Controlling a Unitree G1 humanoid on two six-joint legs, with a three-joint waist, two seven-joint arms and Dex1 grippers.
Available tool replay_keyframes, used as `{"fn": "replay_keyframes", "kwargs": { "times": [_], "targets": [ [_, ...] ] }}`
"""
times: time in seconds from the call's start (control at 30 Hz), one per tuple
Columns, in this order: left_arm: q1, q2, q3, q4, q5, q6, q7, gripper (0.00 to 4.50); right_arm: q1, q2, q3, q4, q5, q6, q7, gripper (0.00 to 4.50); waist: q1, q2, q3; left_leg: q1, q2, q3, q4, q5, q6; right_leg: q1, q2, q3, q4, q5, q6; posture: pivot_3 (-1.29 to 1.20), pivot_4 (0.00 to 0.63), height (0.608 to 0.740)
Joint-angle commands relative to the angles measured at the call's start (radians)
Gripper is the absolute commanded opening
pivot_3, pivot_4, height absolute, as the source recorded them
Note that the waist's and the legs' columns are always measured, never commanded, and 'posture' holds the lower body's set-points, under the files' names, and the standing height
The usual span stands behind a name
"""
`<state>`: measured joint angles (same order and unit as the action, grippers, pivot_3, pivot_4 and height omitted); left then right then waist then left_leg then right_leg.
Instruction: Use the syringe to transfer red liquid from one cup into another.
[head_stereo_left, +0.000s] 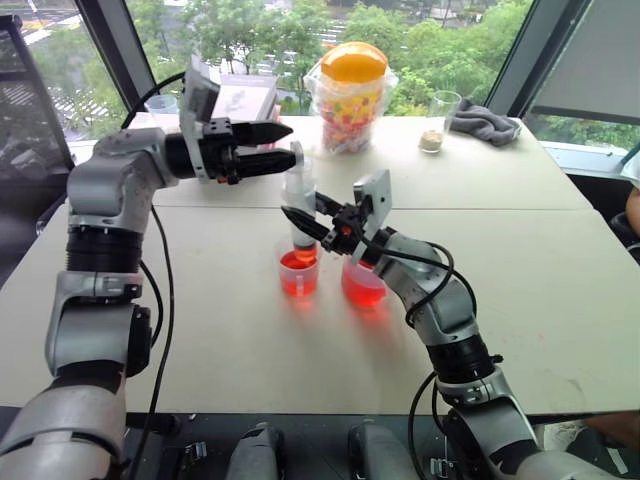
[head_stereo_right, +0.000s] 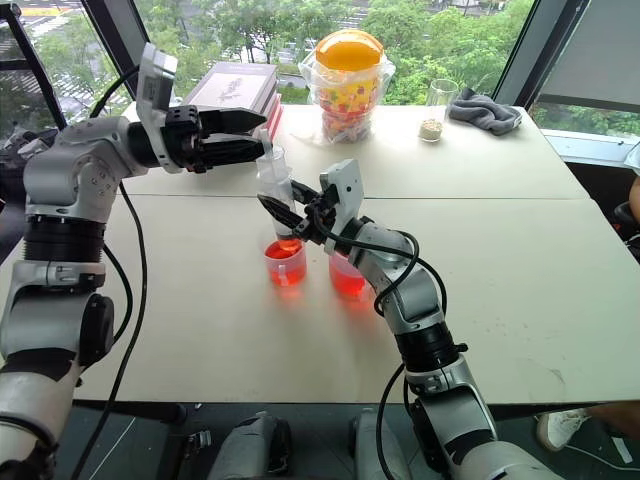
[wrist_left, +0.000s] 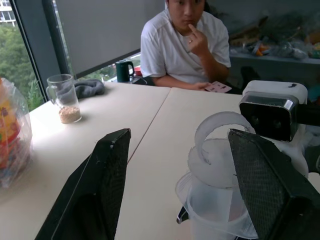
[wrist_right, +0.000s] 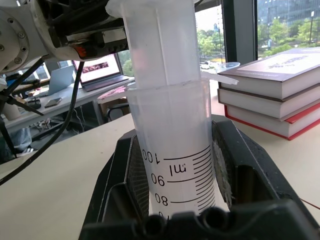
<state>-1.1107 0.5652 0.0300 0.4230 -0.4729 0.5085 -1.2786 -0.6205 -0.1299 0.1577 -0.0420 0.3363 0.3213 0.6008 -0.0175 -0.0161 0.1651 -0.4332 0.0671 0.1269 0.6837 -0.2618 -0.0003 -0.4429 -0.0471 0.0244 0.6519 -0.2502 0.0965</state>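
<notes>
Syringe (head_stereo_left: 299, 205) upright, tip dipped in narrower cup (head_stereo_left: 299, 273) of red liquid (head_stereo_left: 298, 262). Right gripper (head_stereo_left: 303, 222) clamped on barrel. Wider cup (head_stereo_left: 362, 285) just beside at 3 o'clock. Left gripper (head_stereo_left: 283, 145) half open around plunger top at 12 o'clock, holding nothing.
</notes>
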Motion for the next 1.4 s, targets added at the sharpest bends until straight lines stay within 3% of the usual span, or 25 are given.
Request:
{"fn": "replay_keyframes", "kwargs": {
  "times": [0.03, 0.1, 0.13, 0.73, 1.13, 1.4],
  "targets": [
    [-0.028, -0.024, -0.009, 0.004, 0.006, -0.021, -0.010, 1.33, -0.022, 0.017, 0.000, -0.060, 0.010, -0.016, 0.004, 1.38, 0.000, 0.000, 0.000, 0.000, 0.000, 0.000, 0.000, 0.000, 0.000, 0.000, 0.000, 0.000, 0.000, 0.000, 0.000, 0.00, 0.150, 0.740],
    [-0.029, -0.030, -0.010, 0.001, 0.006, -0.020, -0.016, 0.29, -0.021, 0.018, 0.000, -0.064, 0.010, -0.012, 0.002, 1.38, 0.000, 0.000, 0.000, 0.000, 0.000, 0.000, 0.000, 0.000, 0.000, 0.000, 0.000, 0.000, 0.000, 0.000, 0.000, 0.00, 0.150, 0.740],
    [-0.029, -0.032, -0.011, 0.000, 0.006, -0.019, -0.019, 0.11, -0.020, 0.018, 0.001, -0.067, 0.010, -0.010, 0.001, 1.38, -0.001, 0.000, 0.000, 0.000, 0.000, 0.000, 0.000, 0.000, 0.000, 0.000, 0.000, 0.000, 0.000, 0.000, 0.000, 0.00, 0.150, 0.740],
    [0.061, -0.014, -0.080, -0.106, 0.025, 0.005, -0.097, 0.11, -0.126, 0.046, -0.092, -0.238, 0.166, 0.196, -0.085, 1.38, -0.002, 0.000, 0.000, 0.000, 0.000, 0.000, 0.000, 0.000, 0.000, 0.000, 0.000, 0.000, 0.000, 0.000, 0.000, 0.00, 0.150, 0.740],
    [0.100, -0.017, -0.100, -0.151, 0.021, 0.010, -0.103, 0.11, -0.189, 0.037, -0.135, -0.221, 0.185, 0.203, -0.111, 1.38, -0.001, 0.000, 0.000, 0.000, 0.000, 0.000, 0.000, 0.000, 0.000, 0.000, 0.000, 0.000, 0.000, 0.000, 0.000, 0.00, 0.150, 0.740],
    [0.066, 0.021, -0.045, -0.120, 0.019, 0.025, -0.060, 0.11, -0.132, 0.044, -0.097, -0.209, 0.167, 0.197, -0.101, 1.38, -0.001, 0.000, 0.000, 0.000, 0.000, 0.000, 0.000, 0.000, 0.000, 0.000, 0.000, 0.000, 0.000, 0.000, 0.000, 0.00, 0.150, 0.740]
  ]
}}
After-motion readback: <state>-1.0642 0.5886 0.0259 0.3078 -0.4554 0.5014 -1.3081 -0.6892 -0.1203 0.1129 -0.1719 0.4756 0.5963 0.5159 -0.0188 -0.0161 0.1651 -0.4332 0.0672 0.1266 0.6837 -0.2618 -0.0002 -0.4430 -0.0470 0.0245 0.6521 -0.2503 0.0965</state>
